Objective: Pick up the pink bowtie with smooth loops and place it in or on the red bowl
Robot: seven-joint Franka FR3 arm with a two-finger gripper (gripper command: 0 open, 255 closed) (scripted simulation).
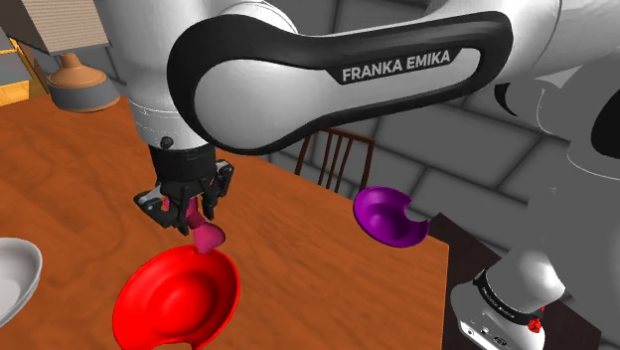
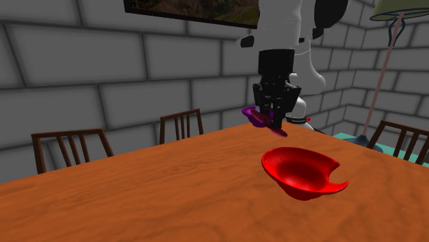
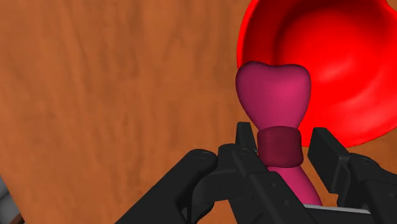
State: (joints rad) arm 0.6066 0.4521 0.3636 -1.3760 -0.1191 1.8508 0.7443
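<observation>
Jaws are closed on the pink bowtie [image 3: 273, 105], gripped at its darker centre band. The bowtie is held clear of the desk [image 1: 79, 169], with one loop pointing out past the fingertips and the other running back between them. The free loop hangs in the air, clear of the rim of the red bowl [image 1: 179, 293].

Clearance: wide bare wood is seen on the second exterior view's left of the red bowl. A purple bowl [image 1: 387, 221] is parked near the desk edge at the shoulder view's right, well apart from the red one. A white bowl [image 1: 15, 273] is cut by the shoulder view's left edge. Chairs [image 1: 333, 159] are lined up beyond the far desk edge, against a grey block wall [image 2: 82, 62].

Bowtie look: magenta-pink, smooth surface, and the free loop is rounded and heart-shaped with a shallow dip at its tip. The red bowl's rim has a notch cut into it.
</observation>
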